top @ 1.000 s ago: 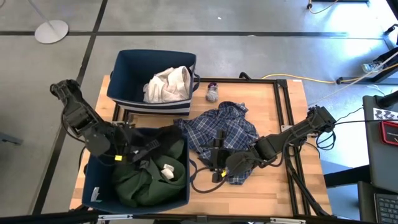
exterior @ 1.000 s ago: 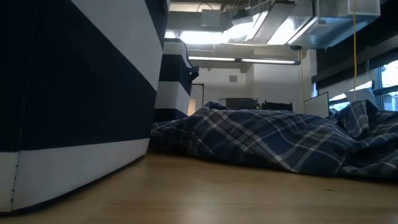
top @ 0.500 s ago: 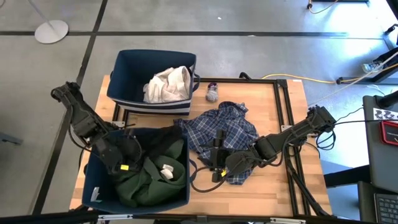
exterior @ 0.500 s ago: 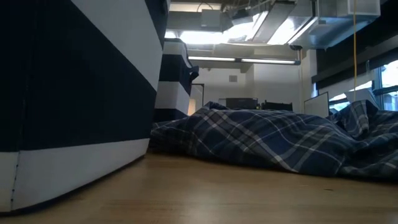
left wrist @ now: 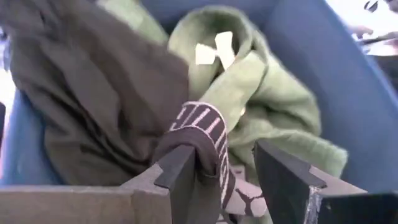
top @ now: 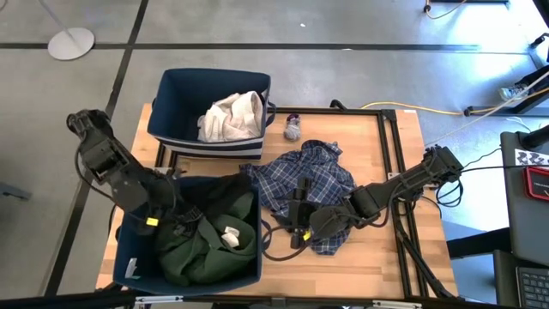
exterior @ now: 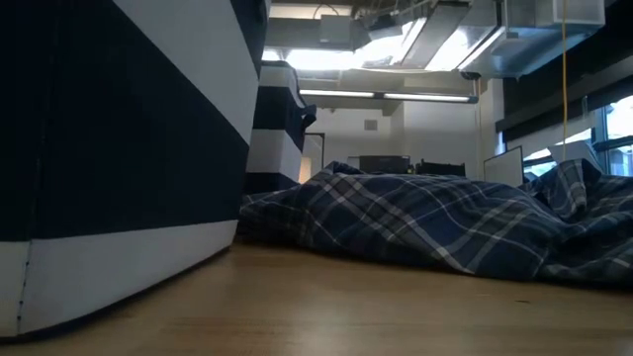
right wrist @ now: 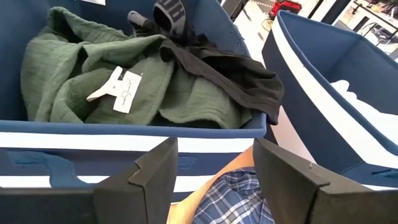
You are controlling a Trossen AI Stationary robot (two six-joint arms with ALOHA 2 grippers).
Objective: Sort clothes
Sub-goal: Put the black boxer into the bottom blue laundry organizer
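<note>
Look at the lower left of the high view: the left gripper [top: 184, 219] sits over the near bin [top: 129, 257], with its fingers [left wrist: 177, 174] spread. In the left wrist view a dark sock with a striped cuff [left wrist: 202, 134] hangs against one finger; you cannot tell whether it is pinched. Beneath it lie the green garment [top: 210, 245], with a white tag [top: 232, 233], and a dark grey garment [left wrist: 81, 99].

At lower centre of the high view, the right gripper [top: 298, 225] rests low over the plaid shirt [top: 322, 176], which is spread on the table [top: 395, 146]. Its fingers [right wrist: 155, 171] stand apart with nothing visible between them; in the right wrist view they point at the near bin's striped wall.

In the upper left of the high view, the far bin [top: 171, 94] holds the cream garment [top: 232, 116]. A small grey sock [top: 293, 129] lies on the table just beside that bin, toward upper centre.

In the low view, the plaid shirt fills the right half and the bin wall the left.
</note>
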